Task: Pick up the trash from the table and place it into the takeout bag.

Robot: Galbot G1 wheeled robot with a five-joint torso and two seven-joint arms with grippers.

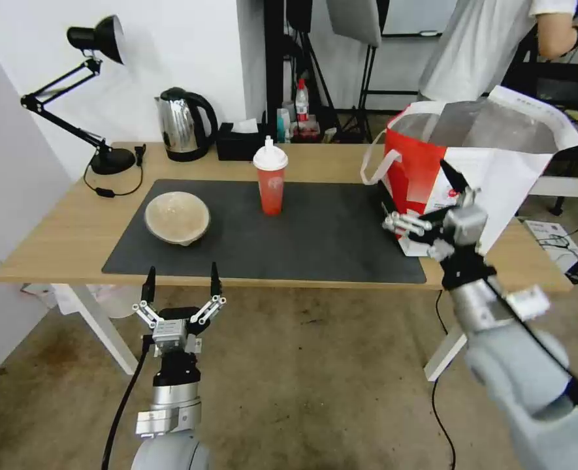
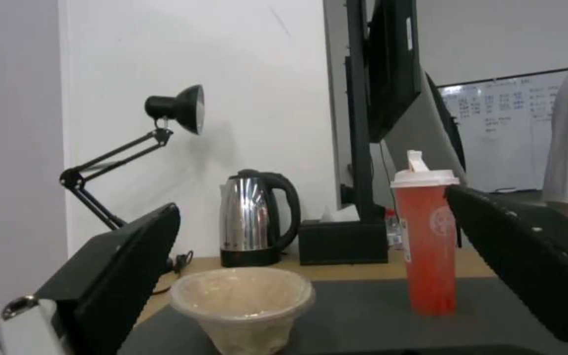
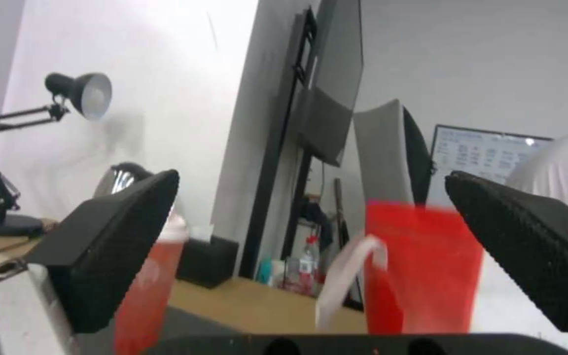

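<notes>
On the dark mat of the table (image 1: 60, 241) lies the trash: a beige pulp bowl (image 1: 177, 217) (image 2: 241, 301) at the left and a red cup with a white domed lid (image 1: 270, 177) (image 2: 429, 241) (image 3: 146, 291) near the middle. The takeout bag (image 1: 426, 166) (image 3: 422, 266) stands open at the table's right end, red side panel toward the cup. My left gripper (image 1: 181, 282) (image 2: 323, 276) hangs open and empty just before the table's front edge, facing the bowl. Raised beside the bag's front, my right gripper (image 1: 422, 199) (image 3: 320, 251) is open and empty too.
A steel kettle (image 1: 184, 124) (image 2: 254, 222), a black tissue box (image 1: 240, 143) (image 2: 343, 241) and a black desk lamp (image 1: 99, 91) stand along the table's back edge. A white wall closes the left side. A person stands behind the bag.
</notes>
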